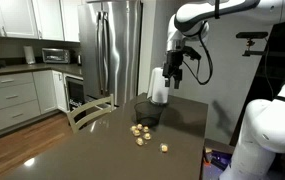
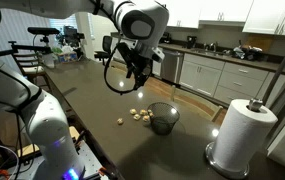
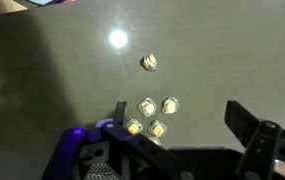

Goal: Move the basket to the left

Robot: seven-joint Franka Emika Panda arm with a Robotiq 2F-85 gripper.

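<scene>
The basket [image 1: 147,108] is a dark wire-mesh tub standing upright on the dark table; it also shows in an exterior view [image 2: 163,118]. My gripper [image 1: 175,70] hangs in the air above the table, apart from the basket, and shows in both exterior views [image 2: 134,75]. In the wrist view the gripper [image 3: 182,120] is open and empty, with its two black fingers spread over the table. The basket shows a little at the bottom edge of the wrist view.
A white paper towel roll [image 1: 159,85] stands just behind the basket [image 2: 242,135]. Small tan lumps [image 1: 139,130] [image 2: 137,115] lie on the table beside the basket and under the gripper [image 3: 157,115]. A chair [image 1: 90,112] stands at the table's edge.
</scene>
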